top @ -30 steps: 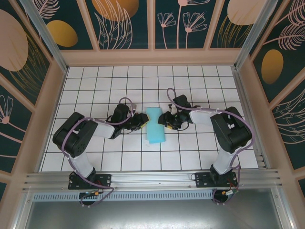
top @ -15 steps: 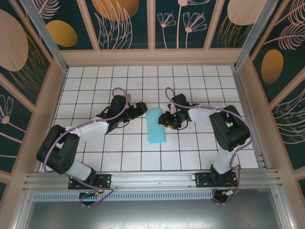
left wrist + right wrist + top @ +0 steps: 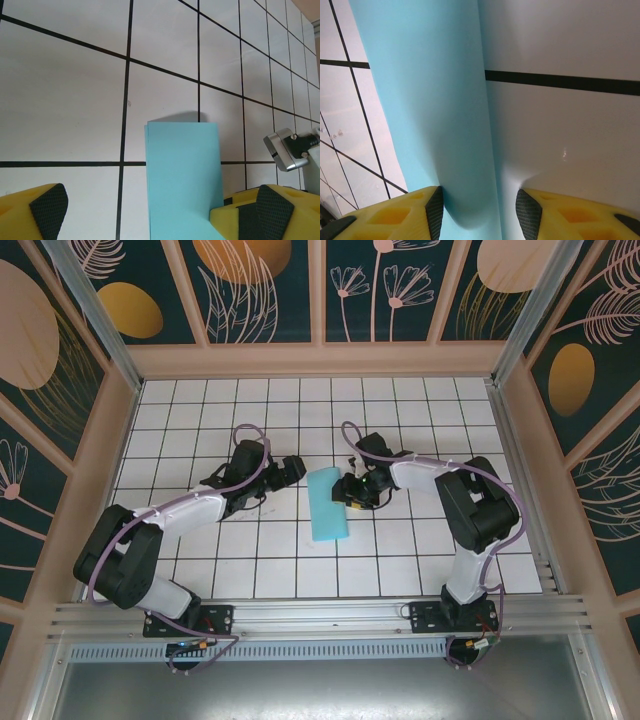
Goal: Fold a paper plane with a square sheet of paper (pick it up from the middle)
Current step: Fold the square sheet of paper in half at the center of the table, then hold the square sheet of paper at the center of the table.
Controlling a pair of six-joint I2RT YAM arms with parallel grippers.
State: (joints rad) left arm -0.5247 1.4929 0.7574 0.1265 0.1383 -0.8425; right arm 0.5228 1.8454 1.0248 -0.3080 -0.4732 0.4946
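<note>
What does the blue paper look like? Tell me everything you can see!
The paper is plain light blue, thin and smooth, folded into a long rectangle. It lies on the white grid table, between the two arms. One long edge bulges up softly between the right gripper's yellow fingers.

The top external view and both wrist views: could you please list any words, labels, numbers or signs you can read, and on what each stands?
None: there is no readable text.
The paper is plain light blue, unmarked.
The table bears black grid lines, no lettering.
The walls bear painted plant shapes, no words.
</note>
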